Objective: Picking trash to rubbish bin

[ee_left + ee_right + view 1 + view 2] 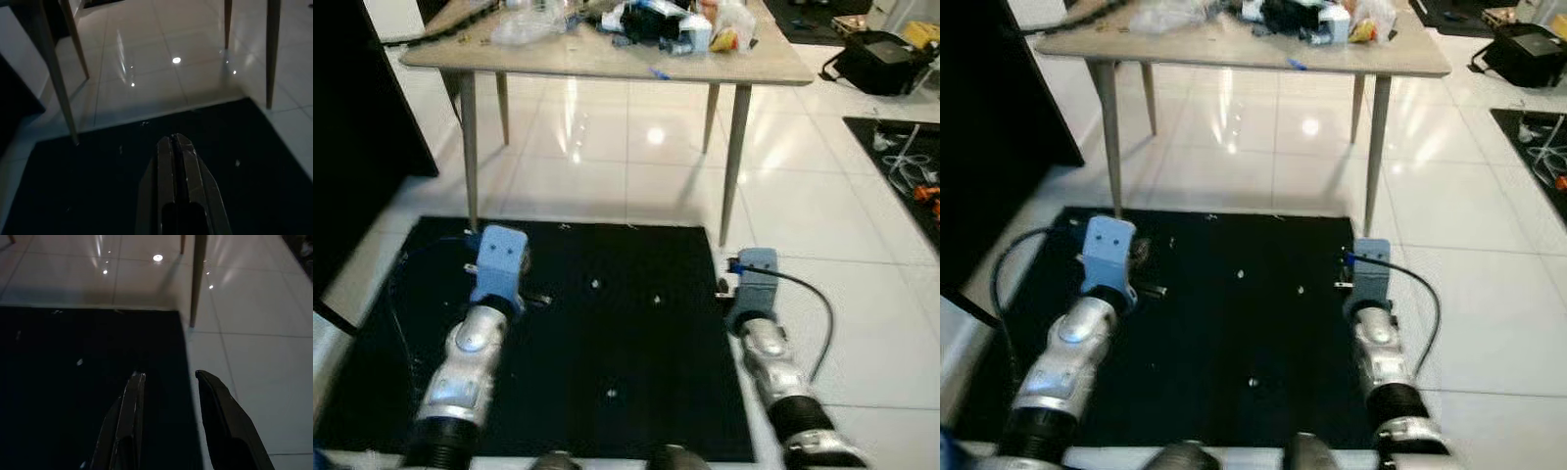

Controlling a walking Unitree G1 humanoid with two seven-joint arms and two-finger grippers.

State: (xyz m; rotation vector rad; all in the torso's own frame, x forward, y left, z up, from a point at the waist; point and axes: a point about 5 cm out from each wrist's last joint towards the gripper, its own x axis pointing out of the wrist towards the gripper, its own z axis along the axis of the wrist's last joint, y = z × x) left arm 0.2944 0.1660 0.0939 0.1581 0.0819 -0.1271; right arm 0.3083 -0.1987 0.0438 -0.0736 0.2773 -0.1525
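Note:
A black mat (607,333) lies on the white tile floor, with a few tiny white scraps (595,285) scattered on it. Both silver arms reach forward low over the mat. My left gripper (176,142) hangs over the mat's left side, its two black fingers pressed together with nothing between them. My right gripper (168,377) hovers at the mat's right edge with its fingers apart and empty. A wooden table (607,54) stands beyond the mat, its top piled with bags, wrappers and clutter (666,24).
The table's slim legs (470,147) stand at the mat's far corners. A dark cabinet (357,117) rises at the left. A black bag (881,59) and another mat with cables (906,166) lie on the right. Open tile floor stretches under the table.

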